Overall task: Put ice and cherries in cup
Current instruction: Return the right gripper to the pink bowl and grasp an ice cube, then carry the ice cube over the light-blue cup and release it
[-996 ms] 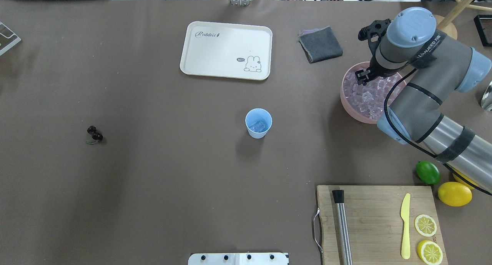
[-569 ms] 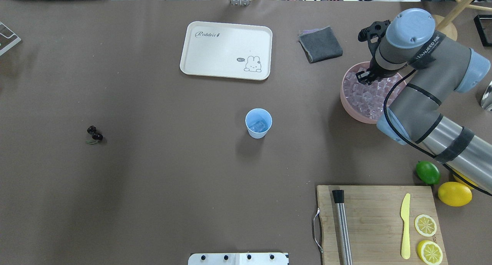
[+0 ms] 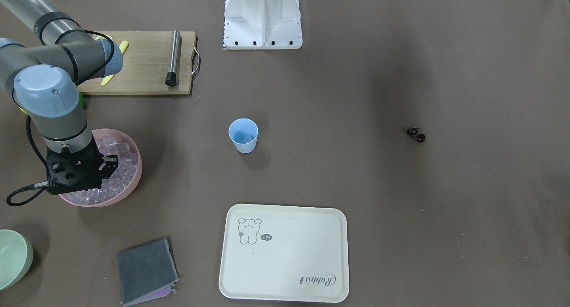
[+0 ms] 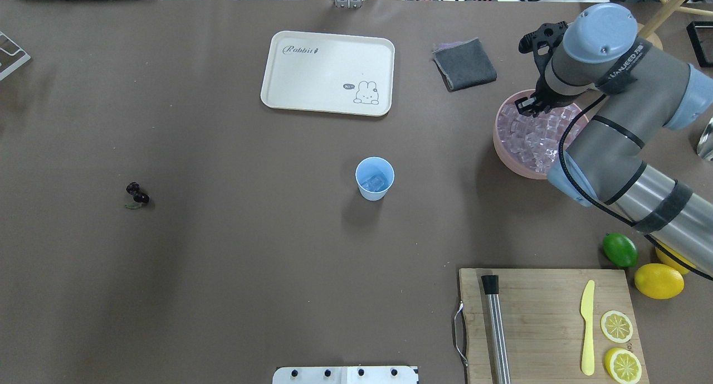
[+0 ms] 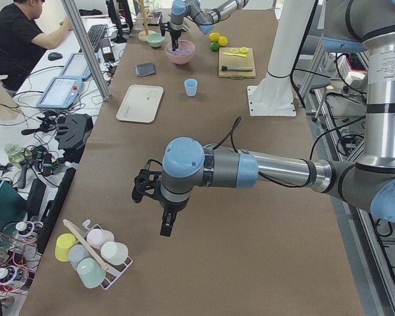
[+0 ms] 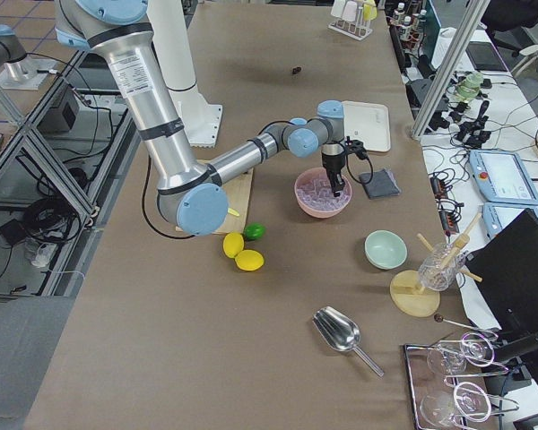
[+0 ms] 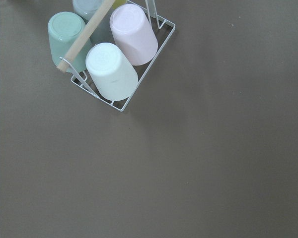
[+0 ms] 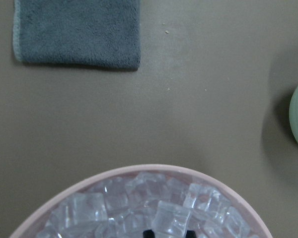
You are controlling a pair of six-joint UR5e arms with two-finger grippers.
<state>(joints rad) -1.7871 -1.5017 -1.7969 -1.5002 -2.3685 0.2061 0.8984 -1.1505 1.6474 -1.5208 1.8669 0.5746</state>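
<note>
Right gripper [image 4: 528,106] is reaching into the pink bowl [image 4: 501,150] of ice [image 4: 529,140], fingertips [image 8: 148,233] flanking one cube, its hold impossible to tell; ice-fetching is proceeding, the next move calling for a lift toward the mid-table cup [image 4: 374,179], cherries [image 4: 137,195] lying close together.

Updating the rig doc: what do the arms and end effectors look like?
Both alike: the right arm and left arm have grey tubular links, light-blue joint caps and a silver tube section. The right end effector and left end effector are black. A black cable runs along the right arm, black tape bands its silver tube, white lettering marks its wrist.
</note>
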